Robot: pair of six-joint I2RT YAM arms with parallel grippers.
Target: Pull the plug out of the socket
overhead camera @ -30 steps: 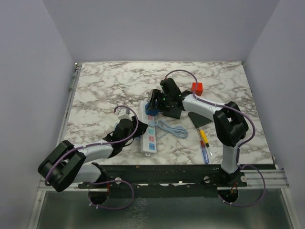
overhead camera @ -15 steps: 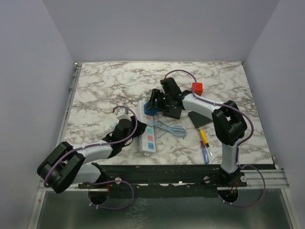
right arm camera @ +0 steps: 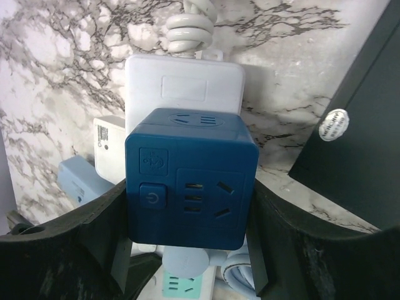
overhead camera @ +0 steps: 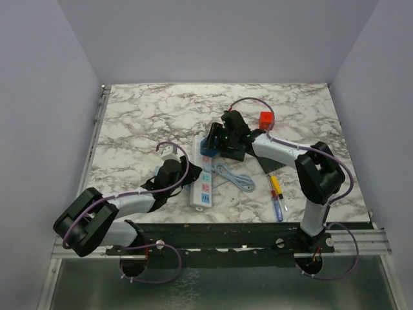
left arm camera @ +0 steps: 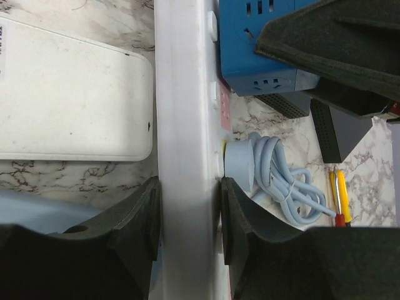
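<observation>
The long white power strip (overhead camera: 201, 184) lies mid-table with pastel outlet panels. My left gripper (overhead camera: 188, 182) is shut across the strip's sides, as the left wrist view (left arm camera: 187, 212) shows on the strip (left arm camera: 186, 125). A dark blue cube plug (overhead camera: 206, 150) sits against the strip's far part. My right gripper (overhead camera: 210, 144) is shut on it, one finger on each side of the cube (right arm camera: 187, 181). I cannot tell whether its pins are still seated. A light-blue round plug (left arm camera: 240, 165) with a coiled cable (overhead camera: 232, 175) sits in the strip just below the cube.
A small white flat box (left arm camera: 69, 100) lies left of the strip. A black wedge (overhead camera: 268, 161) and a red-and-yellow screwdriver (overhead camera: 276, 197) lie to the right. A red block (overhead camera: 266, 119) stands behind the right arm.
My right arm has shifted a little right and toward me, still holding the blue cube, which moved along with it. The left gripper stays on the strip.
</observation>
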